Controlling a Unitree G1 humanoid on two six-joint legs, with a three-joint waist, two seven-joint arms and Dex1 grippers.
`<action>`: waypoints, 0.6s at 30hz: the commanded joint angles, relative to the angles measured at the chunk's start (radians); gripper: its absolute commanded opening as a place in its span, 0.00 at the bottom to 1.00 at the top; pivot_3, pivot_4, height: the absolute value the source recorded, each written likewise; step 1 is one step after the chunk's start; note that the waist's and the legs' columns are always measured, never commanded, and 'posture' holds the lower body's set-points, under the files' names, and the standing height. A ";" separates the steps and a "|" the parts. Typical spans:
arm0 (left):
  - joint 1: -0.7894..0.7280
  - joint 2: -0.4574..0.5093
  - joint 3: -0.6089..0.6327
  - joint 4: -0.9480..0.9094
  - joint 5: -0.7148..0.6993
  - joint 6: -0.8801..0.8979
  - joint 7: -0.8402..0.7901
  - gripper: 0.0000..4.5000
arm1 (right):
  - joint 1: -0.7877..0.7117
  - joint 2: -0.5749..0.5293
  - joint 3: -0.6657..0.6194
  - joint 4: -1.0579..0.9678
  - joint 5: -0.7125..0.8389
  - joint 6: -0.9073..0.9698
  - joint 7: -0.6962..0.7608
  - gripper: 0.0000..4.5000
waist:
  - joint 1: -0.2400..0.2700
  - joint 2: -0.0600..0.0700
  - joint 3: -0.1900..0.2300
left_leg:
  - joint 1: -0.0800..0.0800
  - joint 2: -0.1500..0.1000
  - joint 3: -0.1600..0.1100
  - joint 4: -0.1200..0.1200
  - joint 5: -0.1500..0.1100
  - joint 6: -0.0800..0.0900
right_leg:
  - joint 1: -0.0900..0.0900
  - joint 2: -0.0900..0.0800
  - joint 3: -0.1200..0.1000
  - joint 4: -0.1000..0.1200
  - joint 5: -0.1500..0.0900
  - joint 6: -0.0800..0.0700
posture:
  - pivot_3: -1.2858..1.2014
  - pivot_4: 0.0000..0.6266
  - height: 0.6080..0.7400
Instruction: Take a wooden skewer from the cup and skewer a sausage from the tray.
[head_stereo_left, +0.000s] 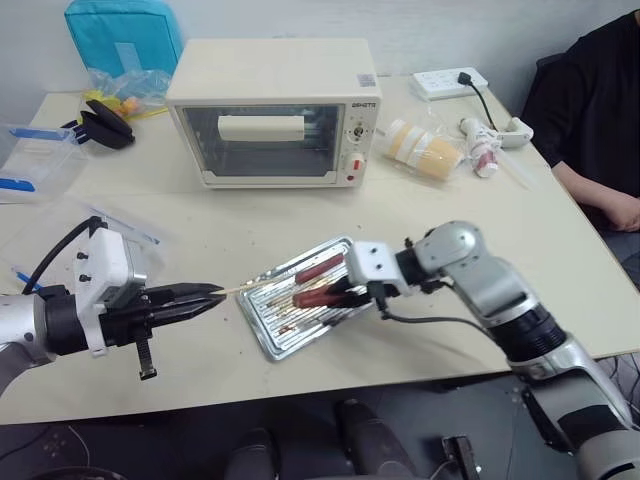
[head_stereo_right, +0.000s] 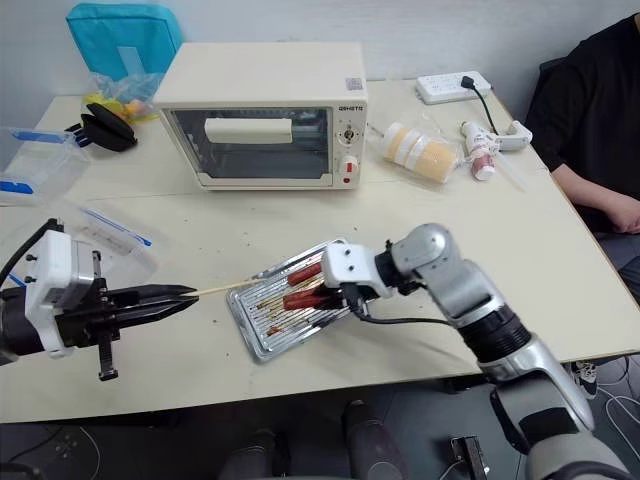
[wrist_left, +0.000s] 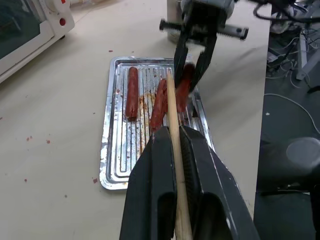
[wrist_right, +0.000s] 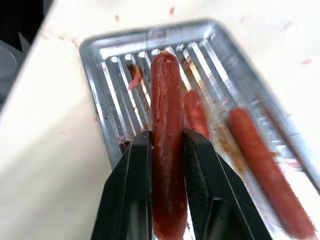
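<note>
With the right pincer (wrist_right: 164, 145) clamping a sausage (wrist_right: 167, 150) above the tray (head_stereo_left: 262, 333), the left pincer (head_stereo_left: 212, 296), shut on the skewer (wrist_left: 174, 130), should drive its tip straight along the sausage's axis.

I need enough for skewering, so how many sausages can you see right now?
3. One sausage is clamped in the right tool above the tray; two lie in the tray, one apart and one nearer the held one.

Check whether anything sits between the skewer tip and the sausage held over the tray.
Nothing visible does. The left gripper is shut on the wooden skewer, which points across bare table toward the tray. The right gripper holds a sausage above the tray; two more sausages lie beside it, not in the line.
</note>
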 joint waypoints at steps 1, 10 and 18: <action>0.009 0.020 0.025 0.006 0.011 -0.026 -0.048 0.00 | -0.044 -0.065 -0.090 -0.063 0.098 0.016 0.087 0.19 | 0.000 0.000 0.000 | 0.000 0.000 0.000 0.000 0.000 0.000 | 0.000 0.000 0.000 0.000 0.000 0.000 | 0.52 0.24 1.00; -0.083 0.019 -0.063 0.018 0.015 -0.045 -0.033 0.00 | -0.080 -0.081 -0.110 -0.129 0.157 0.106 0.077 0.19 | 0.000 0.000 0.000 | 0.001 0.000 -0.001 0.000 0.000 0.000 | 0.000 0.002 -0.001 0.002 -0.001 -0.002 | 0.52 0.24 1.00; -0.130 0.016 -0.098 0.025 0.017 -0.042 -0.021 0.00 | -0.075 -0.062 -0.101 -0.168 0.164 0.134 0.041 0.19 | 0.000 0.000 0.000 | 0.000 0.000 -0.001 0.001 0.000 0.000 | 0.000 0.001 -0.001 0.002 -0.001 -0.002 | 0.52 0.24 1.00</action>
